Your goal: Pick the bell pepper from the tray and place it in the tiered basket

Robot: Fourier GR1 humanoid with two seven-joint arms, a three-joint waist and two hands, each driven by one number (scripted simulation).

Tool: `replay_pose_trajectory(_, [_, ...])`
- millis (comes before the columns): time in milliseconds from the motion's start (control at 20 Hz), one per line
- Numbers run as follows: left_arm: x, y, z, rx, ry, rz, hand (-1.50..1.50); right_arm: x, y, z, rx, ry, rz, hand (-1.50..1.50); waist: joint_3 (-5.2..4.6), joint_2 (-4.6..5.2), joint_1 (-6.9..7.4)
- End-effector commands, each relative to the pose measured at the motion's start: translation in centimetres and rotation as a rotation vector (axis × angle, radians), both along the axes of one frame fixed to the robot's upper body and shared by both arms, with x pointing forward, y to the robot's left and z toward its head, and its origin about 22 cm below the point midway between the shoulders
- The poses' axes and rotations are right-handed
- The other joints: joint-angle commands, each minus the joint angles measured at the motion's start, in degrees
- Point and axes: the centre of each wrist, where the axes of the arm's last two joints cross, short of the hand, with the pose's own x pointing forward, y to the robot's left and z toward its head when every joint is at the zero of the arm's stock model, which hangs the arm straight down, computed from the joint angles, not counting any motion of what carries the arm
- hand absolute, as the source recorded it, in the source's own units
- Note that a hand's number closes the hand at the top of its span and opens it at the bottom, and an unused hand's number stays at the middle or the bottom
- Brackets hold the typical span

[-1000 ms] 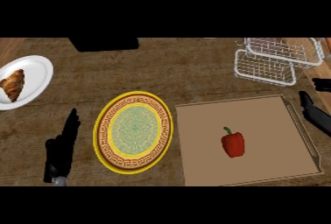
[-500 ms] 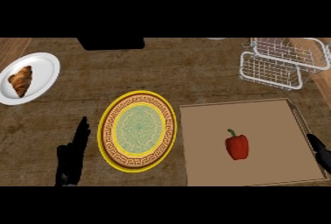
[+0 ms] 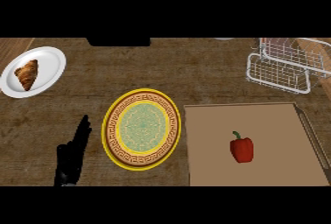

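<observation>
Left hand (image 3: 70, 162) at lower left: fingers (image 3: 82, 131) straight, released, grasping nothing, pointing up the surface (image 3: 194, 74) just left of the yellow plate (image 3: 143, 128). Looks at rest.

Right hand: not in view now. A second ago it shows at the right edge near the tray's far corner; half a second ago only a sliver is left at the lower right; now it is gone past the edge. State of its fingers cannot be told.

The view itself has shifted: plate, tray (image 3: 213, 166) and basket (image 3: 284, 65) all sit further right than a second ago, and the white plate (image 3: 48, 61) with the croissant (image 3: 27, 74) has come further into frame at upper left.

Pepper (image 3: 241, 149): lying on the tray, near the centre, stem up-left, same spot on the tray as before. Untouched, nothing near it.

Basket at upper right, wire, well apart from the pepper, beyond the tray's far edge.

Judgement: the pick has not begun. With the right hand out of sight, the approach is either being reset or coming from off-frame. The right hand is the nearer one for both pepper and basket.
</observation>
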Motion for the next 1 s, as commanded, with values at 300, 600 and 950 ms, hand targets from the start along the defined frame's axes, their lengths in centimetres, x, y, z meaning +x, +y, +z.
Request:
replay_pose_trajectory(300, [0.4, -0.7, 0.2, -0.002, 0.002, -0.051, 0.00, 0.5, 3.4, 5.0, -0.260, 0.315, -0.114, -1.50, 0.08, 0.33, 2.61])
replay_pose_trajectory(600, [1.5, -0.9, 0.1, -0.002, -0.002, -0.046, 0.00, 3.7, 7.8, 3.7, -0.310, 0.417, -0.123, -1.50, 0.23, 0.09, 2.10])
replay_pose_trajectory(950, [0.5, -0.9, -0.4, -0.019, 0.010, -0.043, 0.00, 6.8, 10.4, 0.7, -0.413, 0.617, -0.130, -1.50, 0.29, -0.02, 1.63])
